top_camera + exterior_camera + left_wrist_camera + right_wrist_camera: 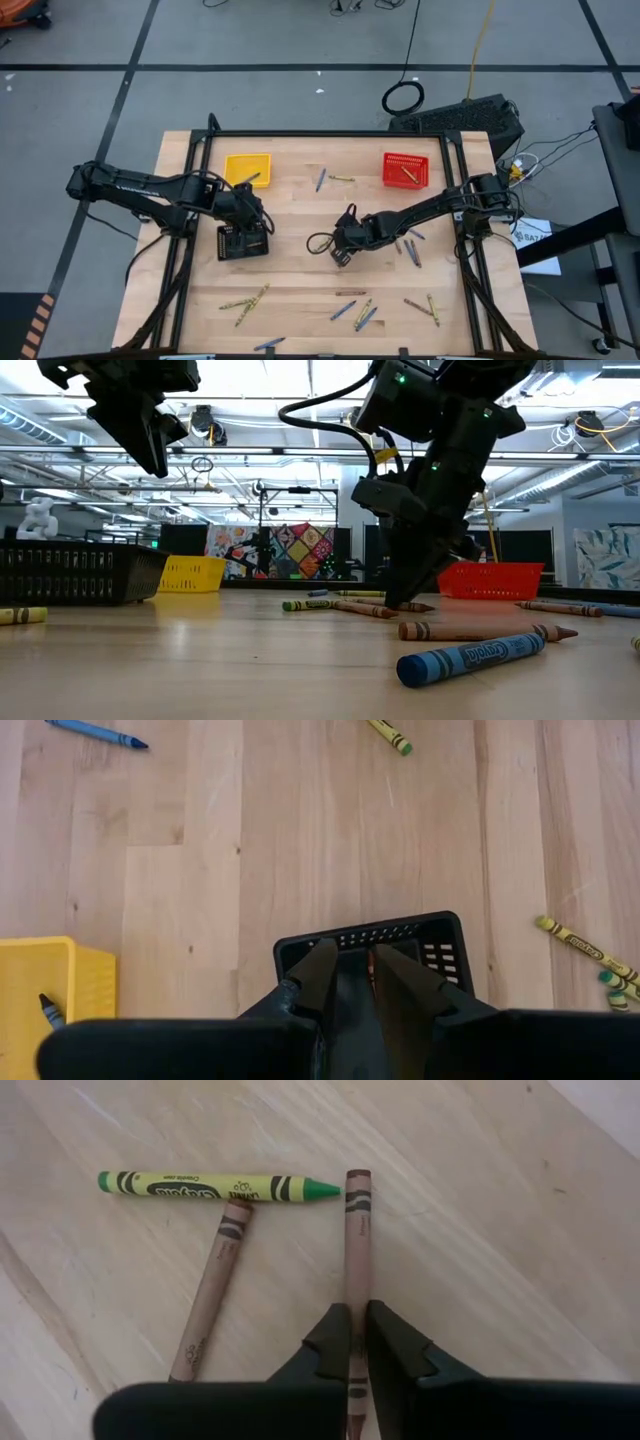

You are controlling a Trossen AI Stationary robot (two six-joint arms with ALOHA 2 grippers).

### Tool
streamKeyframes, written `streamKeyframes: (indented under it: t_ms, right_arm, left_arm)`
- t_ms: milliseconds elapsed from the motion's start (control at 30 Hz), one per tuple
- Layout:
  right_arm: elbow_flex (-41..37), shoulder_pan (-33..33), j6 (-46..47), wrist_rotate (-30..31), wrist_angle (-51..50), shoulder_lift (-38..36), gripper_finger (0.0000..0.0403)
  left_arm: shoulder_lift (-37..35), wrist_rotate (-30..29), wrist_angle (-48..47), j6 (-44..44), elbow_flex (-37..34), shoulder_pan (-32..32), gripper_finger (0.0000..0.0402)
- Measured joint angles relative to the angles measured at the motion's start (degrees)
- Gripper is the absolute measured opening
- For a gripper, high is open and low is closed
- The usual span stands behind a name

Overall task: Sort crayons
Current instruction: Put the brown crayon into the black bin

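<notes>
Your pale wood table (520, 1230) carries the work: the right gripper (358, 1342) sits at mid-table, fingers pinched on a brown crayon (356, 1245). Just beside it lie another brown crayon (212, 1295) and a yellow-green crayon (215, 1185). Your left gripper (350, 975) hovers part-open over the black basket (440, 945).

Three mesh baskets: one yellow (247, 169), one red (405, 170), one black (243, 241). Roughly twenty loose crayons (361, 313); exact number unclear.
</notes>
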Motion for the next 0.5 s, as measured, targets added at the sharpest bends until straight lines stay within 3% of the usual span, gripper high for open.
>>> streamKeyframes:
  t_ms: [500]
  right_arm:
    - [3.16,0.04,-2.65,0.98,-0.72,-0.02,0.0001]
  left_arm:
    - [0.0,-0.32,-1.7,0.45,0.0,0.0,0.0069]
